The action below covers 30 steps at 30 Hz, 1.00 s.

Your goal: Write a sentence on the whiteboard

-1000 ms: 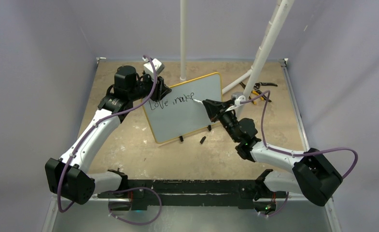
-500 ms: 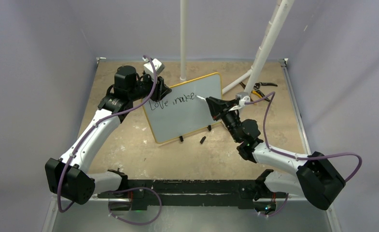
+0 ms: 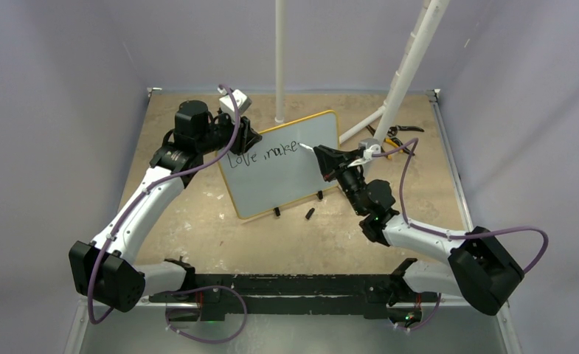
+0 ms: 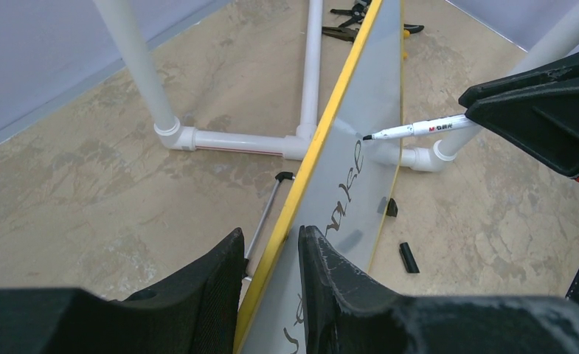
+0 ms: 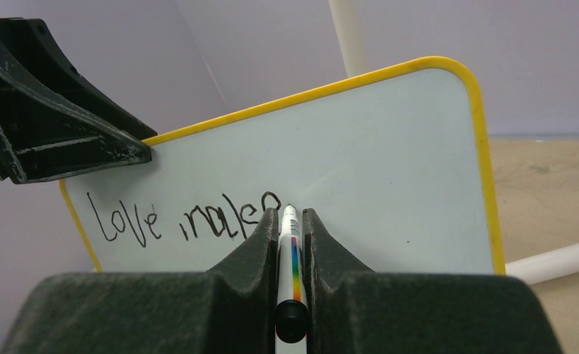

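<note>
The whiteboard is held standing on the mottled tan bench between pale lilac walls, its yellow edge pinched by the left fingers. A marker is clamped in the right fingers.

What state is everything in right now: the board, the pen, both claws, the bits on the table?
whiteboard: standing upright, reads roughly "Love make".
left gripper: closed on the whiteboard's yellow edge.
right gripper: closed on the marker.
marker: uncapped, tip at the board just past the last letter.
small black piece: lying loose on the table, maybe the cap.
pliers: lying behind the board, untouched.
</note>
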### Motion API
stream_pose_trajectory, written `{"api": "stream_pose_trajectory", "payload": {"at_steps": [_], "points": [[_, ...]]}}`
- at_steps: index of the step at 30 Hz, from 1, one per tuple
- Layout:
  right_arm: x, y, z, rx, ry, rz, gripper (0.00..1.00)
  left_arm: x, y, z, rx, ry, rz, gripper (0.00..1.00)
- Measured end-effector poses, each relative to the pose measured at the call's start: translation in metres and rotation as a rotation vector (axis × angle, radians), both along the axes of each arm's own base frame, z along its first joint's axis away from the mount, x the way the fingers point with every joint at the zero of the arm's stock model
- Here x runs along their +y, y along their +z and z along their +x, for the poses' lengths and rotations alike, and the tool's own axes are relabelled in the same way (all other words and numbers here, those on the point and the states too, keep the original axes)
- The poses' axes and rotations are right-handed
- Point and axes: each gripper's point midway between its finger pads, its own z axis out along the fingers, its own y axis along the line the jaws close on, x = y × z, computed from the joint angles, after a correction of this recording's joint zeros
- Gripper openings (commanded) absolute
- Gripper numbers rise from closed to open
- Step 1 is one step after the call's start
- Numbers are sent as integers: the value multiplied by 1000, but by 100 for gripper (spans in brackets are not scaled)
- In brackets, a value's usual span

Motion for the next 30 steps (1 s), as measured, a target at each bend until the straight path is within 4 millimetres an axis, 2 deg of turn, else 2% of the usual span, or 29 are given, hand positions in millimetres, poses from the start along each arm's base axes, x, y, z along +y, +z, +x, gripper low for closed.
{"api": "stream_pose_trajectory", "payload": {"at_steps": [14,30], "points": [[4,2,-1,-15,21,-8,0,0,0,2,-15,-2,1,31],[-1,-13,-3,26,6,-23,0,0,0,2,-15,-1,1,31]]}}
